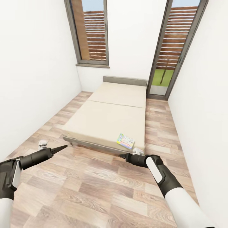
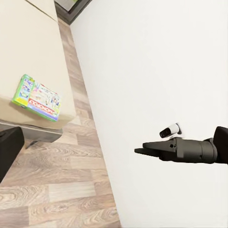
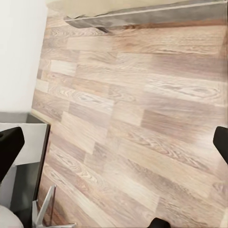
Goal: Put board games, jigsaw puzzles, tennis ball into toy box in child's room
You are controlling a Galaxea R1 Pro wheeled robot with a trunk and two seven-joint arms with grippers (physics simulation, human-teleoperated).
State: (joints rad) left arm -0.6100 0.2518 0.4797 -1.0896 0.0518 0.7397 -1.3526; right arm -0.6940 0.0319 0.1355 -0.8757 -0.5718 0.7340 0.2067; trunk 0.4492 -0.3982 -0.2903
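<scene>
One board game (image 1: 125,141), a flat white-and-green box with colourful print, lies on the bed (image 1: 107,117) at its near right corner; it also shows in the left wrist view (image 2: 37,97). My left gripper (image 1: 65,146) hovers over the floor off the bed's near left corner. My right gripper (image 1: 122,155) hangs just in front of the bed's foot, a little below and left of the box, and the left wrist view catches it (image 2: 142,151) against the white wall. In the right wrist view both fingers stand far apart at the frame edges. Neither gripper holds anything.
White walls close in on both sides of the bed. A tall window (image 1: 90,31) and a glass door (image 1: 177,47) stand behind the headboard. Wood-plank floor (image 1: 95,190) runs between me and the grey bed frame (image 3: 142,19).
</scene>
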